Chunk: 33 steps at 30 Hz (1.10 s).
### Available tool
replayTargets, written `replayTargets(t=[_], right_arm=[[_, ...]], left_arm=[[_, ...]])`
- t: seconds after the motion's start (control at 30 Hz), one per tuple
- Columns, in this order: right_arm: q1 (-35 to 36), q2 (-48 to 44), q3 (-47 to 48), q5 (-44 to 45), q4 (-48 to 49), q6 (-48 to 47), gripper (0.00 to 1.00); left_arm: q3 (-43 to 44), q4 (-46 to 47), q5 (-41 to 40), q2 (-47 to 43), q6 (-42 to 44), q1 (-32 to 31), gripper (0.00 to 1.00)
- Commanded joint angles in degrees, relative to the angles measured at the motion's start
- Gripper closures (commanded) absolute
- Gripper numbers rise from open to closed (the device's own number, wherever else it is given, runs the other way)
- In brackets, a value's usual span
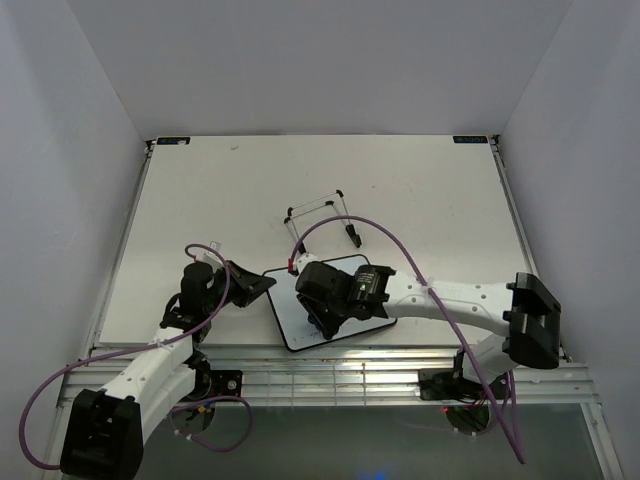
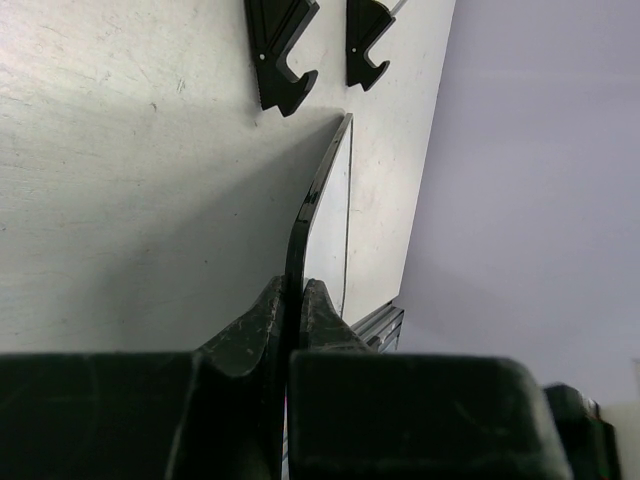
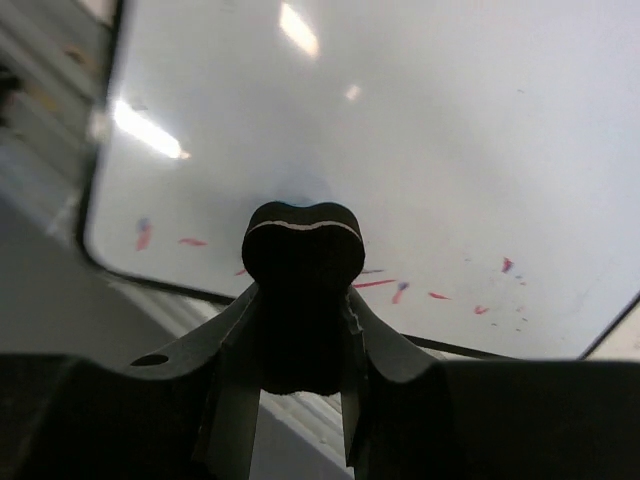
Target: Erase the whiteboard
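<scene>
Glossy, light-reflecting white whiteboard (image 3: 420, 130) with shiny black frame (image 2: 310, 200); matt black eraser (image 3: 303, 255); matt, faintly scuffed white table (image 2: 120, 200).

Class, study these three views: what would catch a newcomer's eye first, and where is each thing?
First, the whiteboard at the table's front middle, with its left edge pinched in the left jaws. Above it, the right jaws grip a black eraser close over the white surface. Red smears show along the board's edge nearest the right wrist camera.
</scene>
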Motion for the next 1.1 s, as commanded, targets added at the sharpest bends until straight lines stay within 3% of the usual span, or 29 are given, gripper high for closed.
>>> replayTargets(t=[0.0,0.33,0.77,1.07], right_arm=[[2.48,-4.42,0.24,-7.58,8.05,-2.43,0.92],[8.20,1.38,4.28,-8.22,5.95,-5.69,0.92],[7.06,4.89,1.82,-2.06,4.11,-3.58,0.92],[5.74,3.40,-2.57,-2.50,3.84,-2.35,0.92]], left_arm=[[-0.73,-2.98,-2.84,-0.09,2.99,0.02,1.00],[0.15,-3.77,-2.84,-0.18,3.34,0.02,1.00],[0.33,-3.77,-2.49,-0.18,2.99,-0.06,1.00],[0.33,-3.95,-2.49,-0.36,3.07,0.02,1.00]])
